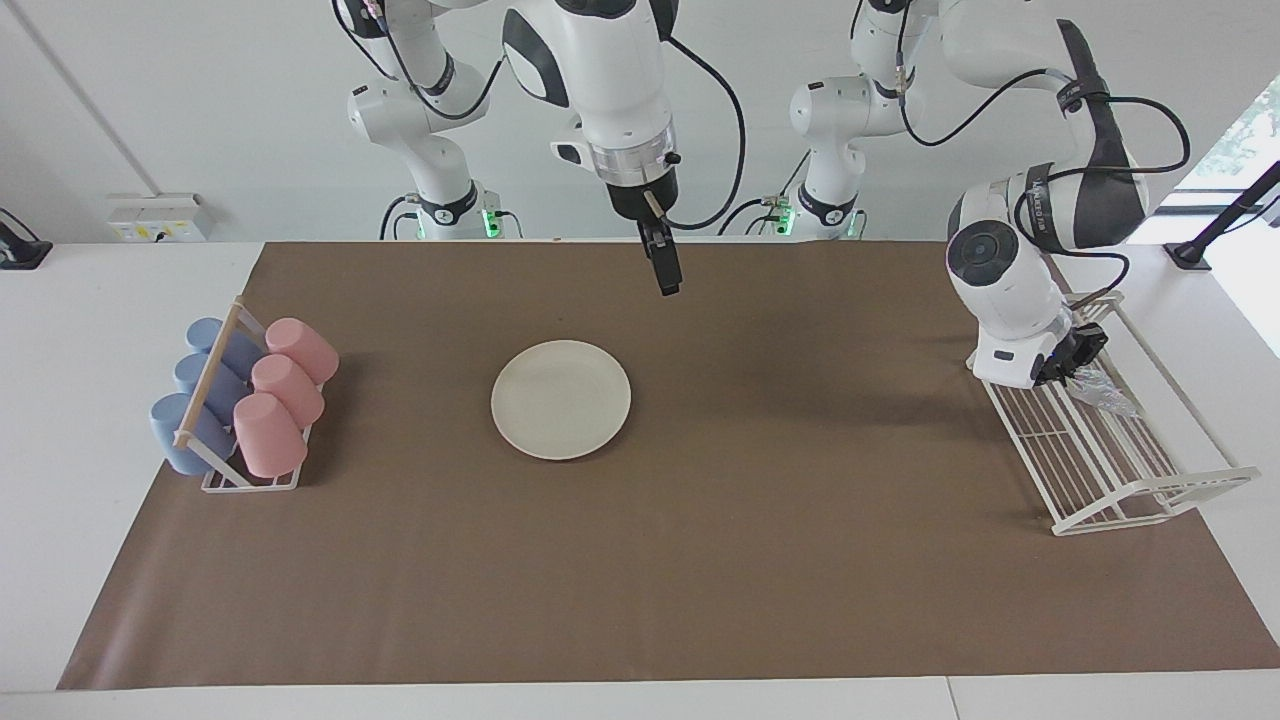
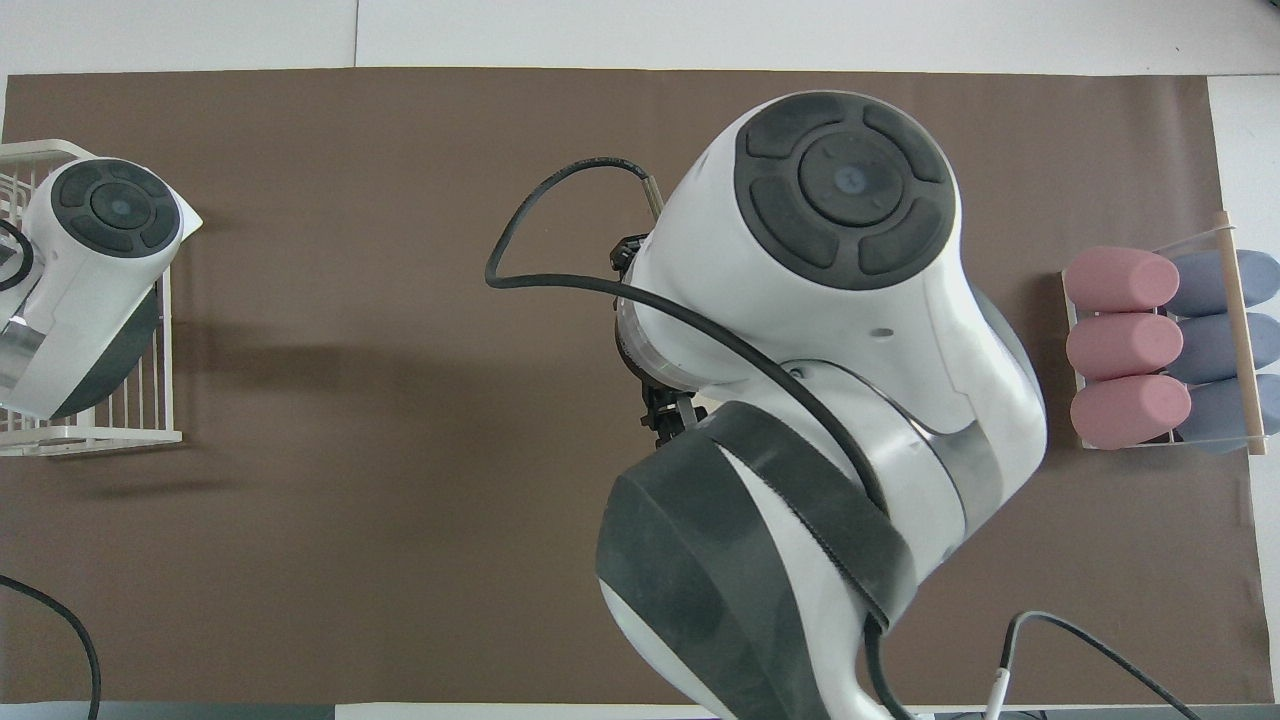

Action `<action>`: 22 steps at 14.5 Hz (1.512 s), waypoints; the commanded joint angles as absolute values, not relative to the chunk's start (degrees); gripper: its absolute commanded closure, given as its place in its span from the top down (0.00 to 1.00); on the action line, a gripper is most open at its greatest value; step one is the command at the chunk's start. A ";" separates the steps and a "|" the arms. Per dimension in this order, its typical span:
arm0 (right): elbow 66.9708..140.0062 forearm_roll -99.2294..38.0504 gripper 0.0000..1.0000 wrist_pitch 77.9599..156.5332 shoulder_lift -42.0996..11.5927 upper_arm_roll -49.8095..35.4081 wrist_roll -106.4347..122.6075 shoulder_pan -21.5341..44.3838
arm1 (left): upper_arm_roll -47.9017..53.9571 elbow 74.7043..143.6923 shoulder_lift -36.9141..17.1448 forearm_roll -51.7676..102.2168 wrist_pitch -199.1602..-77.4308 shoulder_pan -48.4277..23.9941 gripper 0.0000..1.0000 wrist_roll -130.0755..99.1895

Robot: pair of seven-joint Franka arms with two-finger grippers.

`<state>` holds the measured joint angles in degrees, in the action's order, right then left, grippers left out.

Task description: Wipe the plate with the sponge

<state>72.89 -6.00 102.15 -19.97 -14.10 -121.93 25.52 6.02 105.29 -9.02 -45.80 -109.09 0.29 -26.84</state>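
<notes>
The counter (image 1: 100, 300) carries a brown mat (image 1: 800, 600). On it, toward the left arm's end, stands a white wire rack (image 1: 1110, 470) that holds the sponge (image 1: 1100, 392). Toward the right arm's end, a smaller rack (image 1: 250, 478) holds three pink cups (image 1: 285, 392) and three blue cups (image 1: 205, 390) lying on their sides. The plate (image 1: 561, 399) lies bare mid-mat.

The step in hand looks like picking up the sponge. The left end effector (image 1: 1075, 365) is down in the wire rack, fingers pressed together, seemingly pinching the sponge. Next it would need to lift clear of the rack and carry the sponge across to the plate. The right end effector (image 1: 668, 272) waits over the mat near the plate; I cannot tell how its fingers stand.
</notes>
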 commanded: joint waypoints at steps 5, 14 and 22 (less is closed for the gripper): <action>70.05 -1.50 0.91 98.45 -22.15 -14.06 -124.72 28.39 | 5.62 88.35 -7.82 -7.09 -93.80 4.91 0.00 -8.11; 70.14 0.35 0.97 98.00 -21.97 -14.33 -124.63 29.00 | 5.71 94.19 -3.79 31.78 -87.18 6.86 0.00 -0.81; 70.14 0.09 1.00 98.61 -21.97 -14.50 -124.98 29.09 | 5.98 119.78 3.96 62.54 -92.64 4.84 0.00 24.68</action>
